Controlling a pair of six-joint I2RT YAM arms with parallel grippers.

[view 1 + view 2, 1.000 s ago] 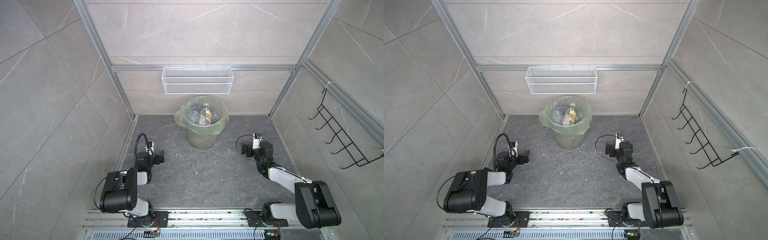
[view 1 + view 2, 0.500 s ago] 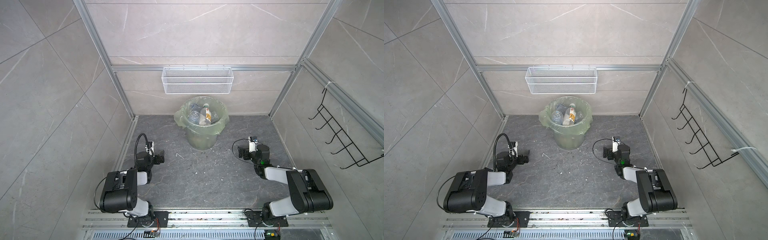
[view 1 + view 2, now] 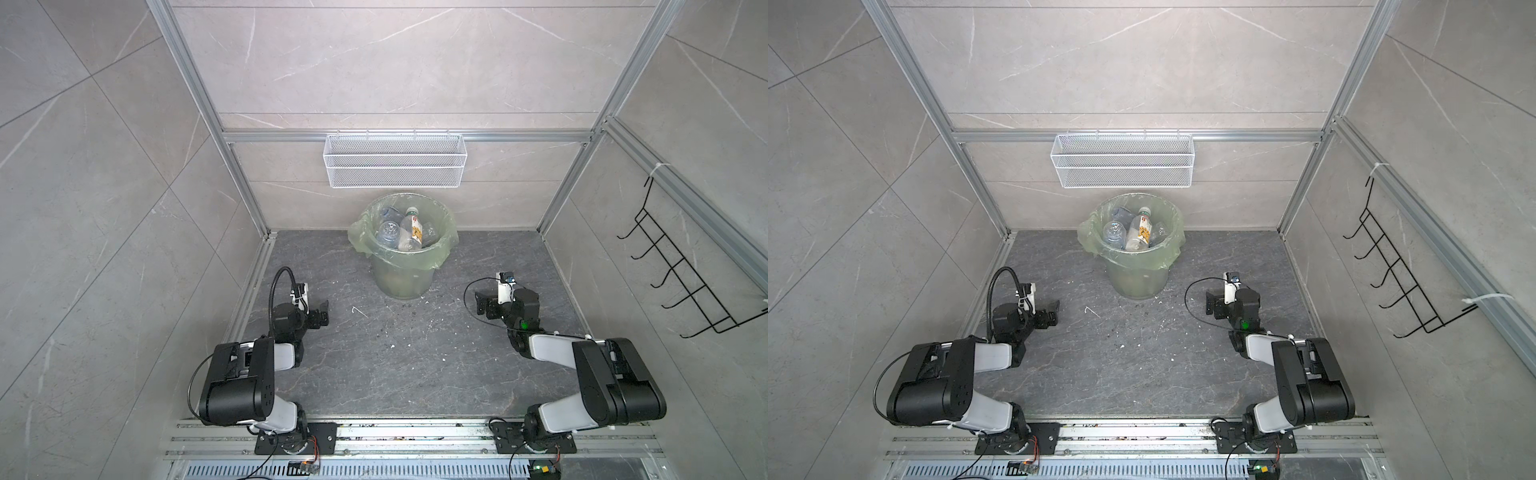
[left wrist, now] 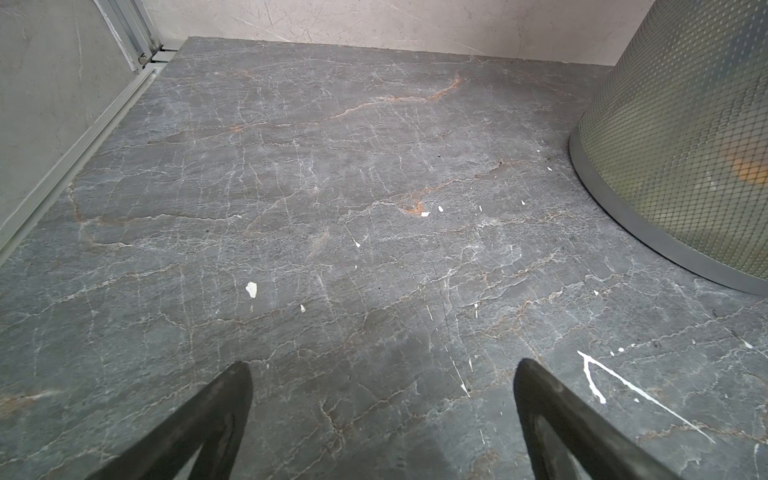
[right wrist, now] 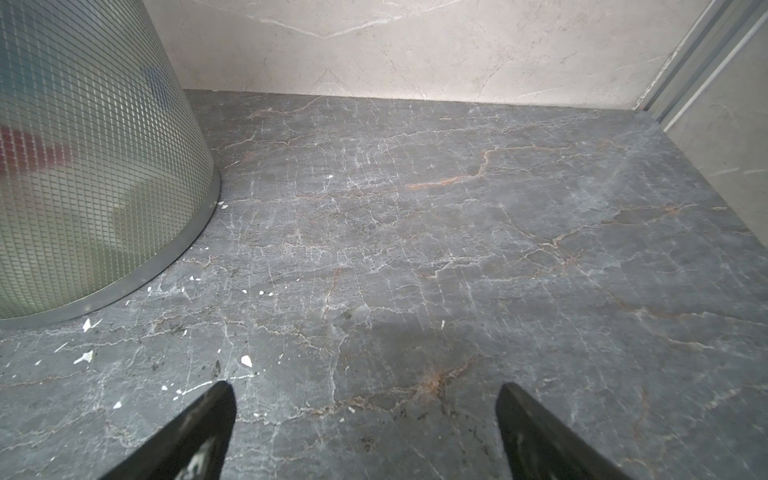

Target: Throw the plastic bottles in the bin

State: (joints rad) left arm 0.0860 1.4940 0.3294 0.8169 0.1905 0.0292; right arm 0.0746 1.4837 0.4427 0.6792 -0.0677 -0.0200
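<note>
The bin (image 3: 441, 250), a pale green bucket with a green bag over its rim, stands at the back middle of the floor in both top views (image 3: 1167, 253). Several plastic bottles (image 3: 411, 230) lie piled inside it (image 3: 1138, 232). No bottle shows on the floor. My left gripper (image 3: 322, 316) rests low at front left of the bin, open and empty (image 4: 382, 365). My right gripper (image 3: 482, 304) rests low at front right of it, also open and empty (image 5: 365, 386). The bin's meshed wall shows in both wrist views (image 4: 685, 145) (image 5: 83, 166).
A white wire basket (image 3: 395, 166) hangs on the back wall above the bin. A black hook rack (image 3: 685, 274) hangs on the right wall. Small white flecks (image 4: 251, 289) dot the dark stone floor (image 3: 395, 365). Aluminium posts frame the corners.
The right arm has shifted its elbow a little towards the back, its gripper staying about where it was. The left arm has not moved. Both grippers stay open.
</note>
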